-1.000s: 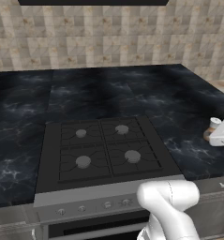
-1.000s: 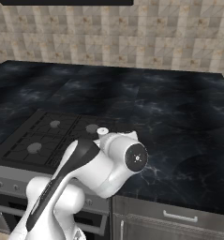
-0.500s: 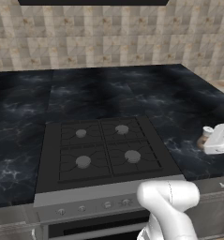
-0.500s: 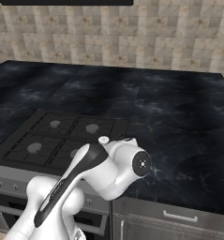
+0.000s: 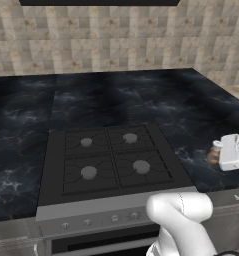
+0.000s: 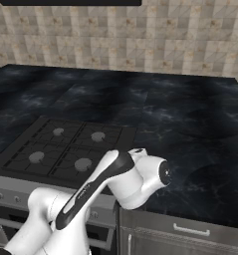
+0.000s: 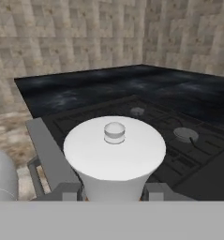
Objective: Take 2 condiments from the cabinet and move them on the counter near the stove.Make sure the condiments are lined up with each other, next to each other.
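Currently, a small orange-brown bottle [image 5: 214,153] with a white cap shows at the right side of the left base view, held against the white hand of the arm. It sits over the black marble-look tabletop [image 5: 141,100], to the right of the stove [image 5: 111,160] and apart from it. Whether its base touches the tabletop cannot be told. In the hand view the bottle's white cap [image 7: 114,149] lies close before the camera, broad and round with a small knob at its centre. The claw [image 7: 112,191] is pinching the bottle: its two dark fingertips [image 7: 65,191] stand hard against either side of the bottle just under the cap.

Beyond the cap, the hand view shows the stove's dark grates and burners, with the black tabletop behind them and a tiled wall [image 7: 85,37] at the back.

The stove has four burners, and a row of knobs runs along its grey front edge. In the right base view the arm [image 6: 105,184] bends low in front of the stove's right corner, over the tabletop edge. A dark cabinet underside [image 5: 98,2] runs along the top edge of the left base view.
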Robot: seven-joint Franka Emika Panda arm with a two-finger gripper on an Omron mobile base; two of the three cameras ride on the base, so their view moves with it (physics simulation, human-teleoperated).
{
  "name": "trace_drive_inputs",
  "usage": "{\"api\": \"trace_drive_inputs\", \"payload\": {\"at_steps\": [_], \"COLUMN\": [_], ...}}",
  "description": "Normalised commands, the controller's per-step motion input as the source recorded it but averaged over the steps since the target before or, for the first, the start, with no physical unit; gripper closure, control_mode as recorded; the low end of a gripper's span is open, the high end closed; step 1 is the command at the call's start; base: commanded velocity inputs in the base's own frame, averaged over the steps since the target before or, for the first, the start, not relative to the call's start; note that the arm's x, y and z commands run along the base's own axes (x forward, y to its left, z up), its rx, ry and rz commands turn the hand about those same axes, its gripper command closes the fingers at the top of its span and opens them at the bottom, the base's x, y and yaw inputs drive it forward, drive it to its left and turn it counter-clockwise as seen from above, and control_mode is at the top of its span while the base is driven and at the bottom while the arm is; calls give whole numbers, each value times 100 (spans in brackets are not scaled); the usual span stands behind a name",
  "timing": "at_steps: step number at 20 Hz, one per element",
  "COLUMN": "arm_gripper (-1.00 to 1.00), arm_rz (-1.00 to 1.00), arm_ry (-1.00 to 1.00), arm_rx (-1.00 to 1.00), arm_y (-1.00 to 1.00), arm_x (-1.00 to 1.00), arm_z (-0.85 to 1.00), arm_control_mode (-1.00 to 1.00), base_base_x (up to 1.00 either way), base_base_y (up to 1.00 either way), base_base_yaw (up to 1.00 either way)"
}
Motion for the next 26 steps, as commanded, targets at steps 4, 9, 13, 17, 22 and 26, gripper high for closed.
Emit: {"api": "trace_drive_inputs", "payload": {"at_steps": [4,9,13,17,22,26], "arm_gripper": [100,100,100,100,100,100], "arm_rz": [10,7,1,1,1,2], "arm_ry": [3,3,1,0,0,0], "arm_rx": [0,0,0,0,0,0], "arm_y": [0,0,-3,-10,-2,0], "arm_x": [19,19,11,7,10,12], "arm_z": [-24,-22,-24,-17,-20,-20], "arm_control_mode": [-100,-100,-100,-100,-100,-100], "base_base_x": [0,0,0,0,0,0], "base_base_y": [0,0,0,0,0,0], "base_base_yaw": [0,0,0,0,0,0]}}
